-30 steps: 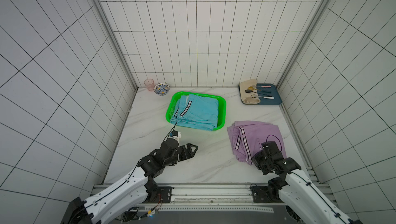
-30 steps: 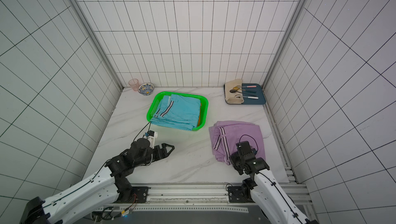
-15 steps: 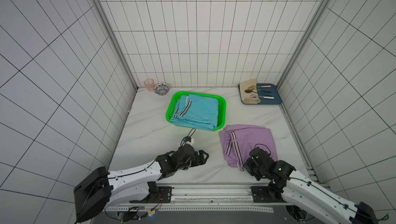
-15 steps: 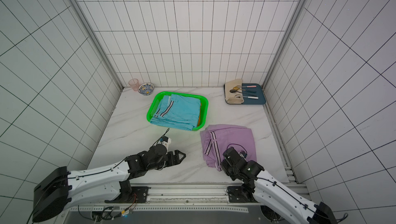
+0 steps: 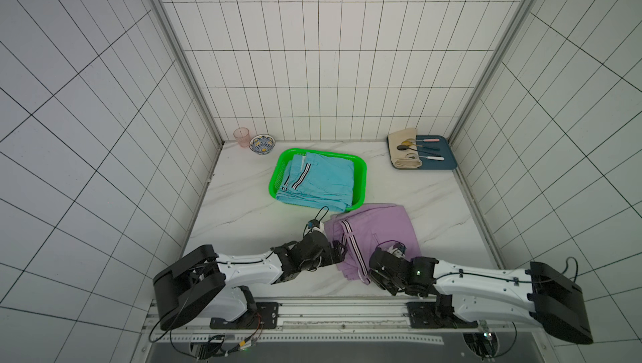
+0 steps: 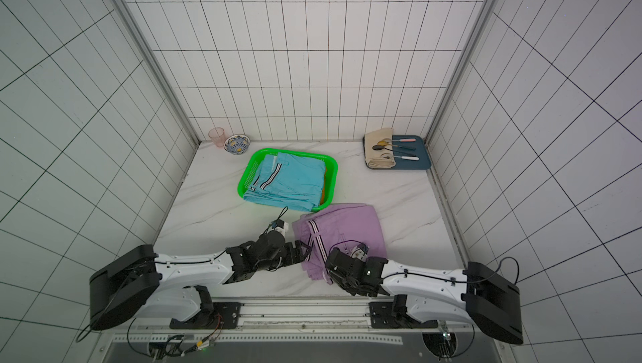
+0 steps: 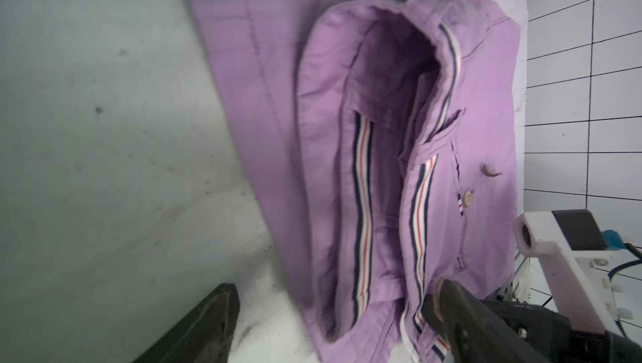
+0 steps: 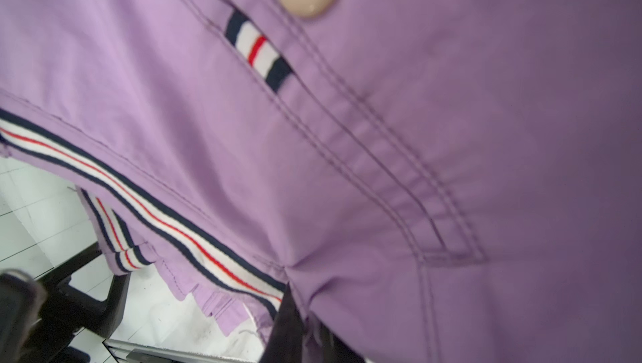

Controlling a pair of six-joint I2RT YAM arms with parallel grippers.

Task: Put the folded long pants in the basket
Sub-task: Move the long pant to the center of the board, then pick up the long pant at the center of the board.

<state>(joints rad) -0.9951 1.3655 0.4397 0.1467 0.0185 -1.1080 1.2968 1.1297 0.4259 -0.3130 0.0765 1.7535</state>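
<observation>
White tiled walls (image 5: 312, 65), marble tabletop (image 5: 243, 218), even light.

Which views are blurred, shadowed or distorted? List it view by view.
Both top views: sharp, evenly lit, wall tiles splayed by the wide lens. Left wrist: lilac pants slightly smeared, table in grey shade. Right wrist: the pants fill the frame, darkening toward one side.

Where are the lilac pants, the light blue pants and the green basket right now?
lilac pants (image 5: 382, 232), in a top view, on the plain fabric beside the side stripe.
light blue pants (image 5: 323, 180), in a top view, on the middle of the top fold.
green basket (image 5: 277, 178), in a top view, on its perforated side wall.
</observation>
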